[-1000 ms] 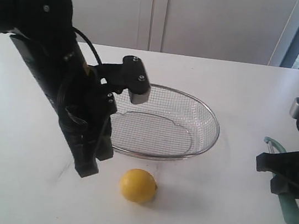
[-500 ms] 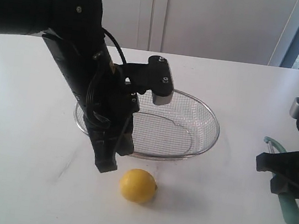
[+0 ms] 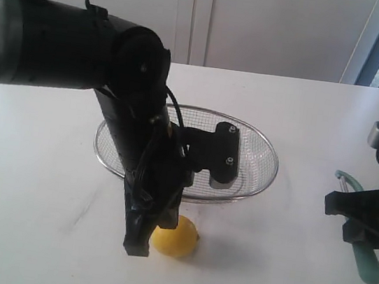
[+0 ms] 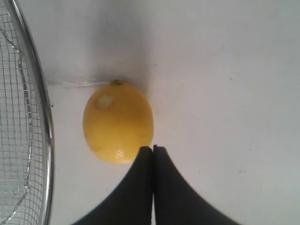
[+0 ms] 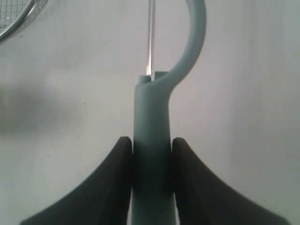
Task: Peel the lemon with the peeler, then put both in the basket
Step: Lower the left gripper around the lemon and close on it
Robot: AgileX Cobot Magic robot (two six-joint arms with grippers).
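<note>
Closed, empty left pincer (image 4: 153,149), tips just beside small round bright yellow lemon (image 4: 117,123) on white table (image 4: 225,93). Lemon offset toward silver wire-mesh basket (image 4: 47,140), long axis along pincer's reach. Right pincer (image 5: 151,140) well apart from lemon, clamped on slim teal-handled peeler (image 5: 151,108).

White table (image 3: 304,130), plain matte top. Wire mesh basket (image 3: 257,150) sits upright on it near the middle, base ring flat on the surface. Yellow lemon (image 3: 182,237) lies on the table on the camera side of the basket, near its rim, not touching. Teal peeler (image 3: 368,269) far right; can't tell if it rests on the table. Faint grey smear (image 3: 84,213) left of the lemon.
</note>
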